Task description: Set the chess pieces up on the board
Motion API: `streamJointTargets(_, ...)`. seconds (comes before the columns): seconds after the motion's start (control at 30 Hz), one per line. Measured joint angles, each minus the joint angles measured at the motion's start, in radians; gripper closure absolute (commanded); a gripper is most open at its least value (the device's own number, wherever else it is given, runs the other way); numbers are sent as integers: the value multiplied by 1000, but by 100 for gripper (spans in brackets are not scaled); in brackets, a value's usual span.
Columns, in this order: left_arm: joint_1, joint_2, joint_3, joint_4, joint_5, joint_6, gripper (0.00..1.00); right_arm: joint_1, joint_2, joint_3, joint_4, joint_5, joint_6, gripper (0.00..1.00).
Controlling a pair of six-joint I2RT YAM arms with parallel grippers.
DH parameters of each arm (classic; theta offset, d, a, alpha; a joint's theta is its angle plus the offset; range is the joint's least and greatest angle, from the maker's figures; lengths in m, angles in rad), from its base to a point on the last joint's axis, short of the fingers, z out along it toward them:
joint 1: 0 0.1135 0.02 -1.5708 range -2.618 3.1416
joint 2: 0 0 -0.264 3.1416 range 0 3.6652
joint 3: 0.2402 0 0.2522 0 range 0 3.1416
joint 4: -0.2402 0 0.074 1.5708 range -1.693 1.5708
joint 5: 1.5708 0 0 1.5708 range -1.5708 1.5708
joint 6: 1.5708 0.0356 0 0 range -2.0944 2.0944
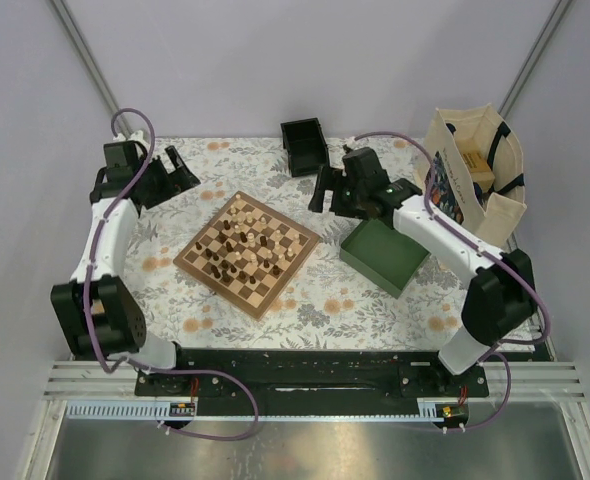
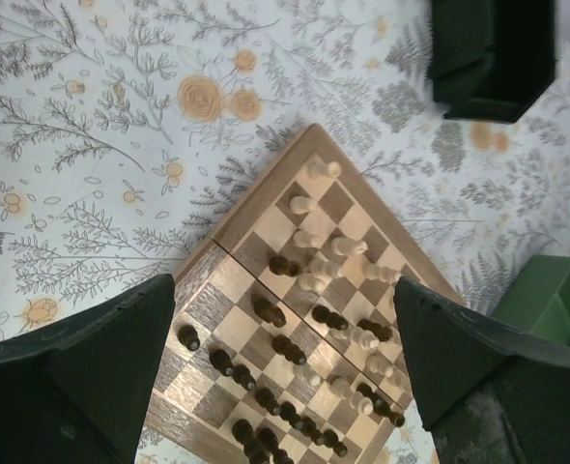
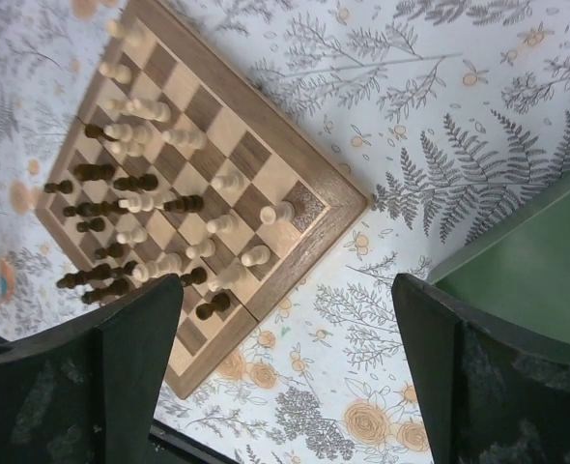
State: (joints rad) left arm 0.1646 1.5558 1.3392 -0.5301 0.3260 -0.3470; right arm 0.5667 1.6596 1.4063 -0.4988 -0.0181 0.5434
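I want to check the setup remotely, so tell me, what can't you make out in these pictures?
- Top view: the chess pieces are too small to tell kinds apart.
- Left wrist view: the board has its lower corners behind the fingers of the left hand and the bottom edge.
- Top view: the black box is too dark inside to see any contents.
- Top view: the bag walls hide most of its contents.

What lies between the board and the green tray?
Only bare flowered cloth; the right wrist view shows it between board and tray.

Both end effectors (image 2: 285, 283) (image 3: 285, 280), jaws spread wide.
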Motion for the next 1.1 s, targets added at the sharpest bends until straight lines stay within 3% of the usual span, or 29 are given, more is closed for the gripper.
streamJointTargets(0.17, 1, -257, -146, 82, -17, -9, 1, -29, -58, 4, 39, -50, 13, 2)
streamJointTargets(0.4, 1, -488, -297, 148, -84, -21, 1, -22, 31, 61, 25, -159, 5, 6)
streamJointTargets(0.7, 2, -484, -352, 132, -122, -51, 1, 94, 241, 394, -179, -68, -61, 16)
streamJointTargets(0.87, 2, -441, -351, 116, -129, -53, 1, 107, 360, 557, -262, -35, -96, 26)
streamJointTargets(1.1, 2, -386, -346, 96, -126, -49, 1, 110, 525, 753, -389, 9, -134, 33)
